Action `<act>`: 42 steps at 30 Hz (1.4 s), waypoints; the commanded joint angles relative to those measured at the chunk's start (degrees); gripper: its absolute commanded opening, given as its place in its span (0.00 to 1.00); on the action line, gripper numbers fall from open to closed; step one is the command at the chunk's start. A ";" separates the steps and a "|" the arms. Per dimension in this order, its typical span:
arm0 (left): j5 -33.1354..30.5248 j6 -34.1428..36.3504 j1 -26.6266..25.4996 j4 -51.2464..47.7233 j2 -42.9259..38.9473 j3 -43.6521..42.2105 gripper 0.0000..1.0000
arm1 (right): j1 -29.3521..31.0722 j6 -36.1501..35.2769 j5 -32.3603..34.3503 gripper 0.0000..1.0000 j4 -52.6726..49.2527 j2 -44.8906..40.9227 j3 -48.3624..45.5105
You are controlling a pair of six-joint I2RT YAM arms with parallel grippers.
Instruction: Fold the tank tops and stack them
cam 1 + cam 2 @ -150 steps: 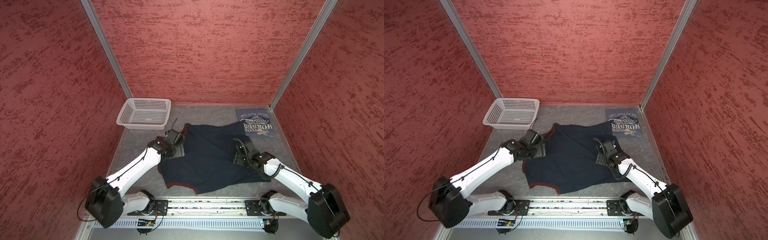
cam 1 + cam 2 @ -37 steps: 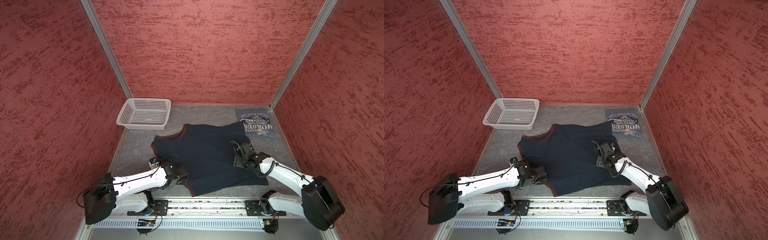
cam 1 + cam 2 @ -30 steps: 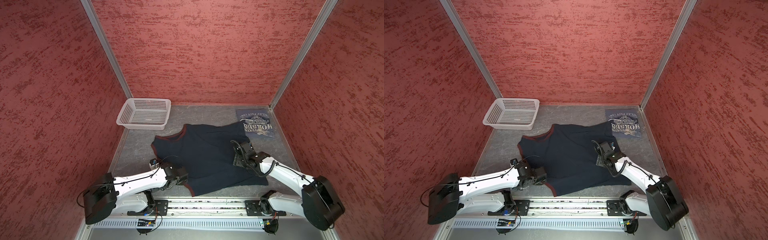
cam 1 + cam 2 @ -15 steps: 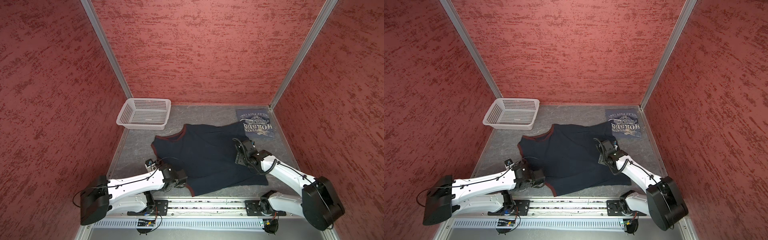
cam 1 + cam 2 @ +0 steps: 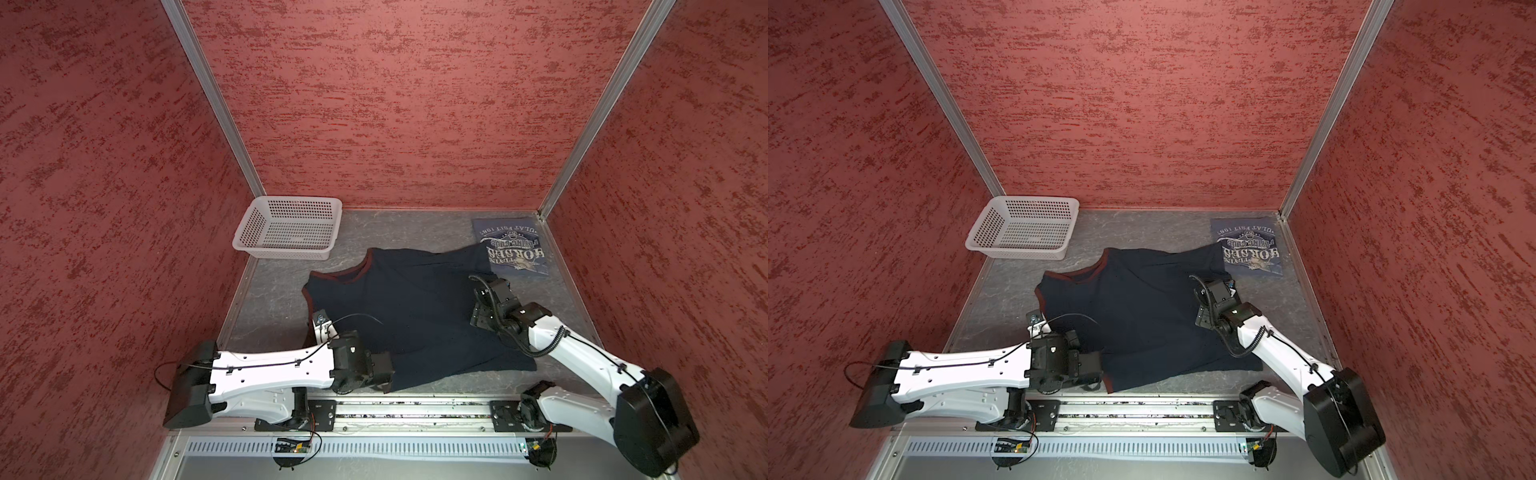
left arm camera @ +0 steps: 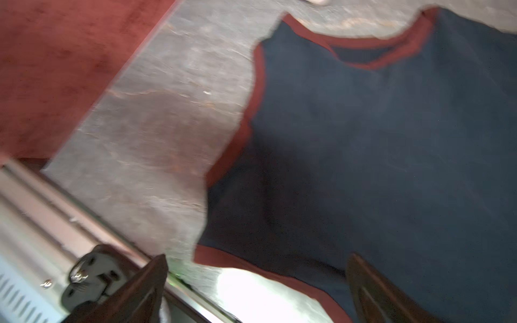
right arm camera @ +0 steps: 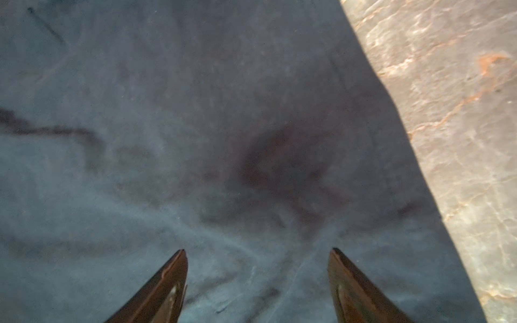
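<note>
Navy cloth with maroon trim: the dark navy tank top (image 5: 415, 316) (image 5: 1142, 316) lies spread mostly flat over the middle of the grey marbled table (image 5: 274, 307) and reaches close to the front edge. Neck opening and armhole trim face the left side of the table, and the plain hem runs along the right. No print can be seen on the upper face. Low wrinkles show in the right wrist view (image 7: 195, 112).

The slate-blue tank top (image 5: 513, 249) (image 5: 1250, 249) sits as a flat folded rectangle in the far right corner of the table, whitish lettering up and reading upside down in both top views. The navy top's far right corner touches or slightly laps its near left corner; which of the two cannot be told.

The white basket (image 5: 286, 249) (image 5: 1017, 251) stands in the far left corner, apart from both tops.

The left gripper (image 6: 257, 257) is raised at the front left of the navy top, near the table's front edge. Its jaws are spread wide with nothing between them. One fingertip is over bare table by the front rail, the other over navy cloth. A maroon-trimmed edge (image 6: 246, 263) runs across below the gap. This view is blurred.

The right gripper (image 7: 257, 251) is over the right part of the navy top, close to its right edge, with bare table just beyond. Its jaws stand apart and clamp nothing. Whether the tips touch the cloth cannot be told.

The tops are not stacked, and the navy one is unfolded.
</note>
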 commanded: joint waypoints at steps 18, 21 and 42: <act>21.73 29.25 31.07 44.93 -24.90 -33.03 0.99 | -1.42 3.11 0.23 0.80 0.09 5.23 -0.94; 23.66 29.85 34.11 45.23 -28.61 -35.72 0.99 | -5.35 2.95 -2.63 0.80 2.31 7.00 -2.56; 13.96 30.83 32.86 38.84 -20.39 -21.04 1.00 | -7.83 -3.96 -11.07 0.80 9.99 4.15 5.29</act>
